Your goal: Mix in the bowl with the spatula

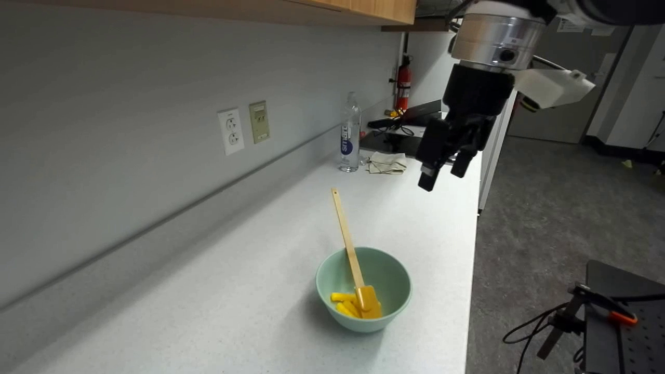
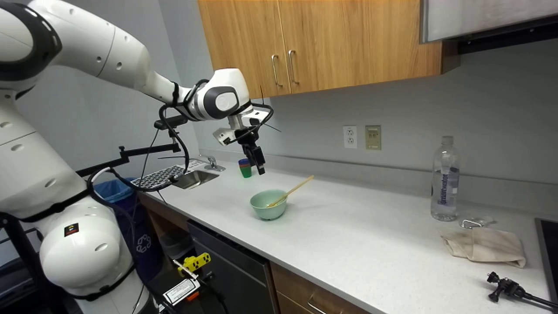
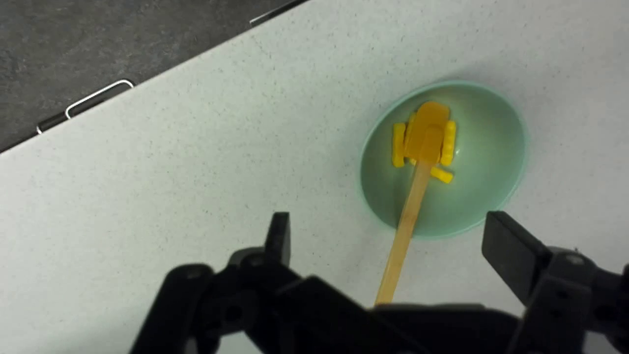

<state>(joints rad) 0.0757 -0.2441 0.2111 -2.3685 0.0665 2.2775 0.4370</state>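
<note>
The mint-green bowl (image 1: 392,278) stands upright on the white counter in both exterior views (image 2: 268,213). It also shows in the wrist view (image 3: 496,152). Several yellow pieces (image 3: 399,145) lie inside it. The spatula (image 1: 343,226) leans in the bowl, its yellow blade on the pieces and its wooden handle resting over the rim (image 2: 297,186). In the wrist view the handle (image 3: 404,231) runs down between the fingers, its end hidden by the gripper body. My gripper (image 3: 387,216) is open and empty. In both exterior views it (image 2: 260,169) hangs in the air above the counter (image 1: 444,179), apart from spatula and bowl.
A water bottle (image 1: 350,135) and a folded cloth (image 2: 486,245) stand along the counter. Stacked cups (image 2: 245,168) and a sink (image 2: 195,179) are behind the gripper. A wooden cupboard (image 2: 340,43) hangs above. A black mount (image 2: 508,288) lies near the counter's front edge.
</note>
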